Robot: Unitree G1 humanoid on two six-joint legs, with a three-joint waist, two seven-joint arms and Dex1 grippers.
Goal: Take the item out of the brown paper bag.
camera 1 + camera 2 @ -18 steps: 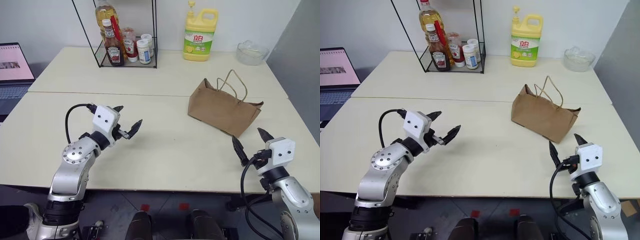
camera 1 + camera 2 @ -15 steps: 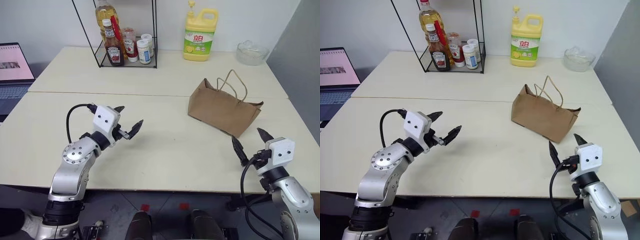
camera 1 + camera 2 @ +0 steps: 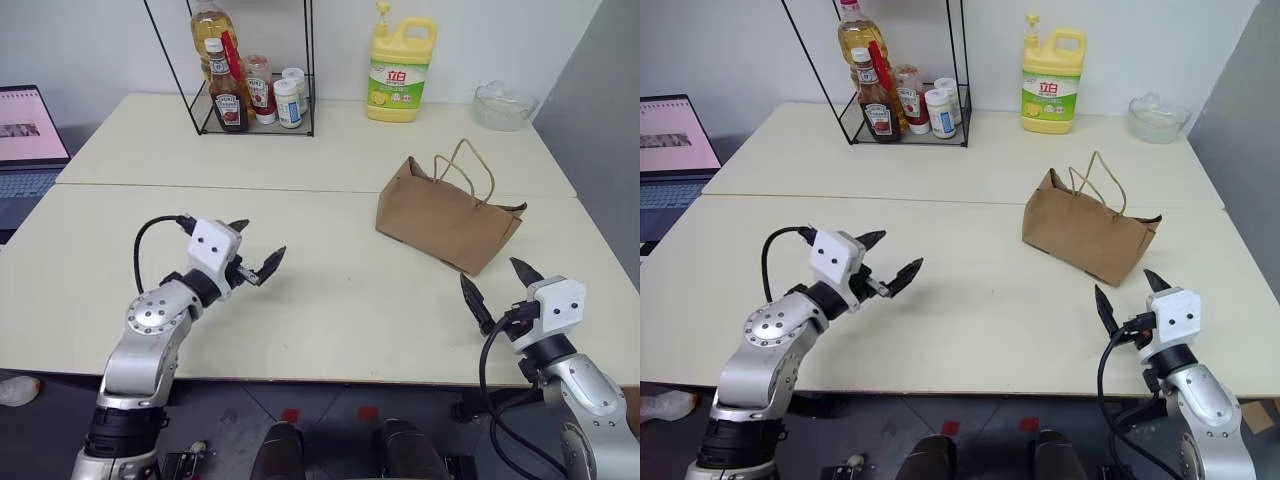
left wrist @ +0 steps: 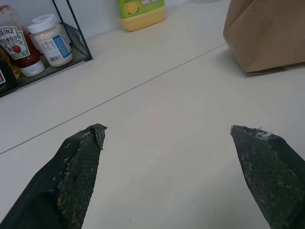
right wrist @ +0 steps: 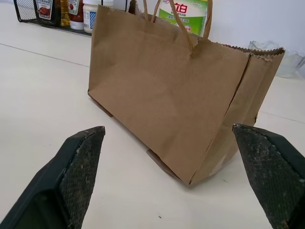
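Note:
The brown paper bag [image 3: 445, 222] stands upright on the right half of the cream table [image 3: 330, 300], creased, with its two cord handles [image 3: 470, 165] sticking up. The item is hidden inside the bag. My right gripper [image 3: 490, 272] is open just in front of the bag's near corner, a short gap away. In the right wrist view the bag [image 5: 162, 95] sits straight ahead between its spread fingers [image 5: 81, 162]. My left gripper [image 3: 258, 240] hovers open over the table's left-middle, pointing toward the bag [image 4: 267, 33], well short of it and holding nothing.
A black wire rack [image 3: 250, 90] with sauce bottles and jars stands at the back left. A yellow detergent bottle [image 3: 400, 75] and a glass bowl [image 3: 503, 105] are behind the bag. A laptop [image 3: 25, 140] sits at the far left. The table's near edge runs under both arms.
My left gripper has sunk a little toward the table. The right gripper and the bag have stayed put.

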